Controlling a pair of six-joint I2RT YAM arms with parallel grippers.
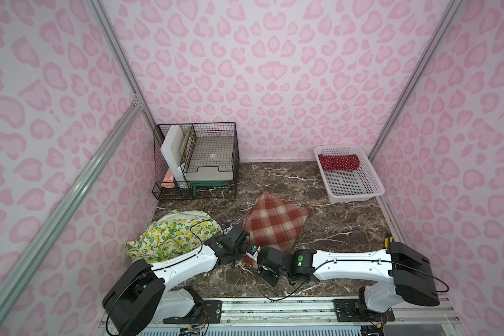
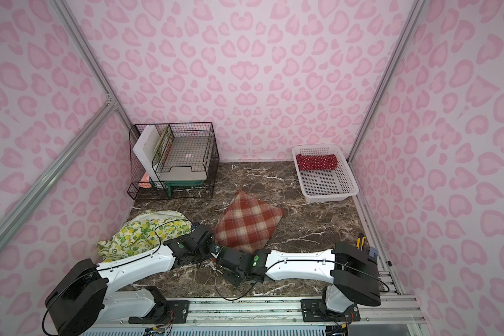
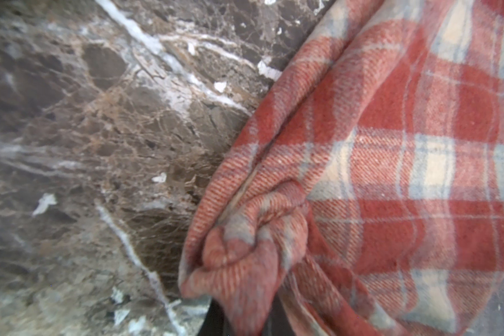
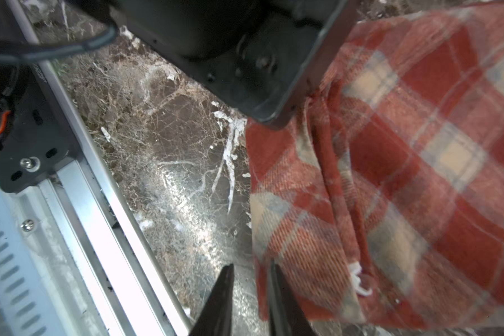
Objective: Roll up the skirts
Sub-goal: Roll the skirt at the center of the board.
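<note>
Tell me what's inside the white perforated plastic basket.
One rolled red skirt with white polka dots lies at the far end of the basket; anything beneath the roll is covered.

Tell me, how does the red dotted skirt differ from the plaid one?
The dotted skirt is rolled into a tube; the plaid skirt lies spread mostly flat. The dotted skirt sits in the white basket, the plaid skirt on the marble table. Both are reddish cloth.
</note>
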